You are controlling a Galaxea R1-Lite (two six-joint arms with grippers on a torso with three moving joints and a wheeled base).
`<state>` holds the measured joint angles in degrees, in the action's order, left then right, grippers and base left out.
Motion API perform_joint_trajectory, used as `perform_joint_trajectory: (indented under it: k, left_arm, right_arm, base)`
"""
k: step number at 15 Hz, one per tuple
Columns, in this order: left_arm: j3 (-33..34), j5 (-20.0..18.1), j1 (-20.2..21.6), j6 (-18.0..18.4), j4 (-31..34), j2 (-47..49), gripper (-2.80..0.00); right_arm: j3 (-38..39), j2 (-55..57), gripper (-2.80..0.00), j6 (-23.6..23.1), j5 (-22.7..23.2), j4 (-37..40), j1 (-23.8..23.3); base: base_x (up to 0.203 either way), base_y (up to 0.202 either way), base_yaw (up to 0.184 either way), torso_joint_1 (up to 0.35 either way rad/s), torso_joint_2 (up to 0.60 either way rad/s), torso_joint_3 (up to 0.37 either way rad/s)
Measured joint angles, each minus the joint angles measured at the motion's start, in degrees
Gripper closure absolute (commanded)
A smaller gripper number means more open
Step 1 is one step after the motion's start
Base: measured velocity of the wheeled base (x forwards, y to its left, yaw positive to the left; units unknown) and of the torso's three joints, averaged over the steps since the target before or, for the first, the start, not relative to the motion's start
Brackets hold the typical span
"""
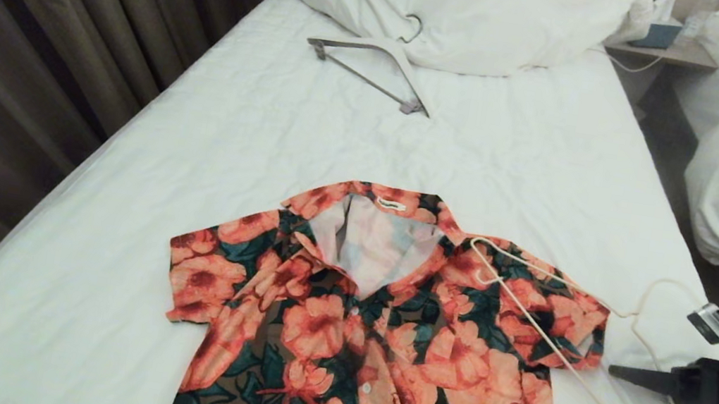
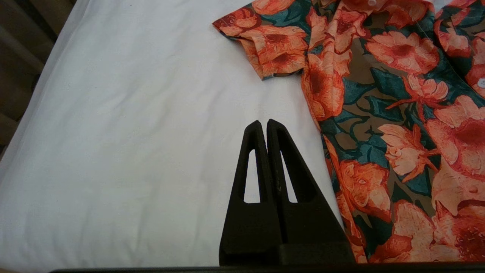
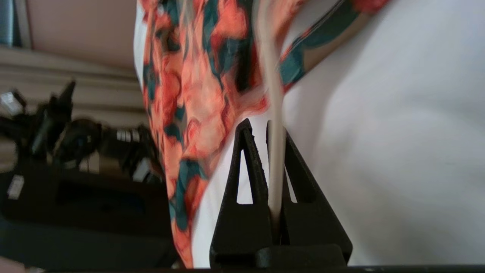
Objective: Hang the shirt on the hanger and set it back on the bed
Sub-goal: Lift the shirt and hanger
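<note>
The short-sleeved collared shirt [image 1: 375, 333], thin fabric printed with big orange-coral flowers and dark green leaves, is lying flat and front-up on the single bed [image 1: 195, 156], whose smooth white sheet is showing only faint creases. Its collar is spreading open on a pale lining with a small white neck label. The thin cream-white wire hanger [image 1: 533, 306] is lying slantwise across the shirt's shoulder and sleeve on the robot's right, its long curved hook looping out over the sheet beyond the sleeve. The black right hand [image 3: 267, 127] is reaching in low from the bed's right edge, its tapered, triangular fingers pinching closed on one bar of that wire hanger just beside the sleeve hem. The left hand [image 2: 263, 123] is hanging over bare sheet near the other sleeve, its two fingers pressed together with nothing between them. Farther up the bed, a thicker grey-white hanger [image 1: 369, 68] with a metal hook is resting against a big, puffy white pillow [image 1: 473, 12].
</note>
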<state>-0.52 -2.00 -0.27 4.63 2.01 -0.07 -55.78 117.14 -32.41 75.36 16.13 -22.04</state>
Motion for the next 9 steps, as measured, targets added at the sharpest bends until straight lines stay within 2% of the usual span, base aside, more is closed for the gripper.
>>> perform_joint_trajectory:
  k: [4,7,9]
  left_arm:
    - [0.0,0.0,0.0,0.0,0.0,0.0,0.0]
    - [0.0,0.0,0.0,0.0,0.0,0.0,0.0]
    - [0.0,0.0,0.0,0.0,0.0,0.0,0.0]
  right_arm:
    - [0.2,-3.9,0.0,-0.5,-0.6,0.0,-1.8]
    - [0.5,-7.9,0.0,-4.1,-0.9,0.0,-2.2]
    - [0.9,-10.4,0.0,-7.2,-1.0,0.0,-0.7]
  base:
    - [0.0,0.0,0.0,0.0,0.0,0.0]
    - [0.0,0.0,0.0,0.0,0.0,0.0]
    - [0.0,0.0,0.0,0.0,0.0,0.0]
